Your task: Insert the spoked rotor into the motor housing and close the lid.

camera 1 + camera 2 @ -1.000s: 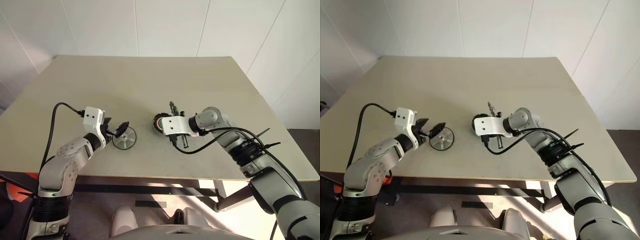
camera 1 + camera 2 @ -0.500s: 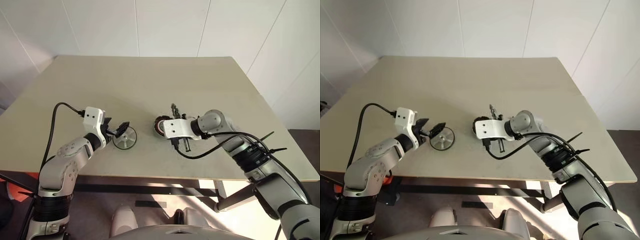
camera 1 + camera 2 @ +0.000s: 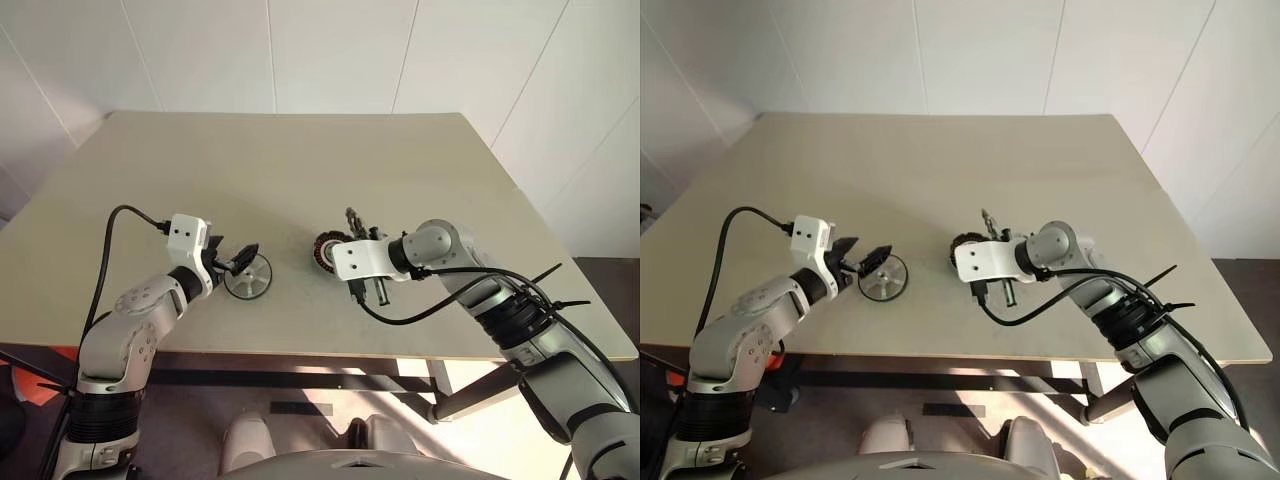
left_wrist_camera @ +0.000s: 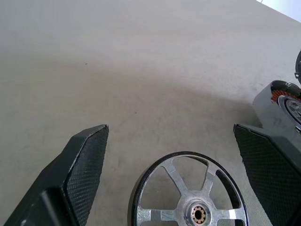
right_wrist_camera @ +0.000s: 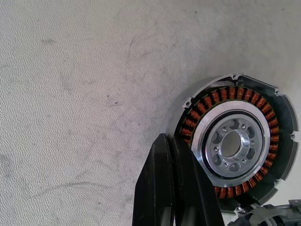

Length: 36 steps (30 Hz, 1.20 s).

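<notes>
The spoked rotor (image 3: 249,277), a thin ring with a hub and spokes, lies flat on the table. My left gripper (image 3: 231,256) hovers open just over its far-left edge; in the left wrist view the rotor (image 4: 188,197) sits between the spread fingers (image 4: 84,169), untouched. The motor housing (image 3: 326,249), with copper windings, rests at the table's middle. My right gripper (image 5: 165,141) is shut, its tips at the rim of the housing (image 5: 233,143), holding nothing. The lid is beside the housing, partly hidden by my right gripper.
The beige table (image 3: 300,160) is bare behind and around the parts. Its front edge runs close below the arms, and a black cable (image 3: 420,310) loops from the right wrist over the tabletop.
The right forearm and wrist have crept a little to the right, uncovering slightly more of the housing. The left arm and the rotor have stayed put.
</notes>
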Each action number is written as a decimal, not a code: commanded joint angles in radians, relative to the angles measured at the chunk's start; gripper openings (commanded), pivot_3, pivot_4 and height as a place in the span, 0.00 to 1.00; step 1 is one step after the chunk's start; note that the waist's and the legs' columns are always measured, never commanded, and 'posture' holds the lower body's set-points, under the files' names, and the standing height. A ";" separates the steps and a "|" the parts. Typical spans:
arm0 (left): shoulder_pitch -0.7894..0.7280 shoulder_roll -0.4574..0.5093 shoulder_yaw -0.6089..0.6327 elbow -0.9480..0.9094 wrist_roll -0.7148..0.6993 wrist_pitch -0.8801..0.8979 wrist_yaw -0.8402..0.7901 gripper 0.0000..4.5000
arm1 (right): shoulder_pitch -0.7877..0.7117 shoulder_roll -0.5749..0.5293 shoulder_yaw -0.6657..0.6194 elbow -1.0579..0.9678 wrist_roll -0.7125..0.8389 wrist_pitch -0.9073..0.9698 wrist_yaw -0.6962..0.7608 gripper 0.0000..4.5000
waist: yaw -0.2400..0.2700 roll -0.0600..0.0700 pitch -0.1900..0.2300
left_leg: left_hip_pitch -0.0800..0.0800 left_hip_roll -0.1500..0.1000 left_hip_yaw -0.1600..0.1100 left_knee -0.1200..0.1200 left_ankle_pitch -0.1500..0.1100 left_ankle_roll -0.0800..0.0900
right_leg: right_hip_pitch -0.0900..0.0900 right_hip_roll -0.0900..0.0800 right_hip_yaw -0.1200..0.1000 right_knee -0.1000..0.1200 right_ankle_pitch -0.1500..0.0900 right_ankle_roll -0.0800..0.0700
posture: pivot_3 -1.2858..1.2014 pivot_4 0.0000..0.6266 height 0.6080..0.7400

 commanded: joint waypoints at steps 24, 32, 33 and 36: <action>-0.024 -0.013 -0.014 -0.006 0.011 -0.018 -0.011 1.00 | -0.272 0.182 -0.392 0.064 0.277 0.446 -0.380 0.35 | 0.006 -0.002 -0.001 | 0.004 0.000 0.000 0.003 0.001 -0.001 | 0.001 0.000 0.002 0.006 0.000 0.000 | 0.52 0.00 1.00; -0.049 -0.010 -0.032 0.010 0.015 -0.016 -0.028 1.00 | -0.267 0.134 -0.395 0.346 0.200 0.355 -0.573 0.35 | 0.005 0.000 0.000 | -0.001 -0.001 0.000 0.003 0.002 -0.004 | -0.002 -0.001 0.001 0.005 0.000 0.000 | 0.52 0.00 1.00; -0.055 -0.010 -0.033 0.015 0.016 -0.016 -0.030 1.00 | -0.261 0.132 -0.390 0.357 0.200 0.349 -0.573 0.35 | 0.004 0.000 0.000 | -0.002 -0.001 0.000 0.002 0.003 -0.006 | -0.004 -0.001 0.001 0.005 0.000 0.000 | 0.52 0.00 1.00; -0.060 -0.011 -0.035 0.022 0.018 -0.020 -0.032 1.00 | -0.221 0.119 -0.364 0.349 0.196 0.344 -0.545 0.35 | -0.001 0.000 0.000 | -0.006 0.000 0.000 0.001 0.004 -0.006 | -0.009 0.001 0.001 0.005 0.000 0.000 | 0.52 0.00 1.00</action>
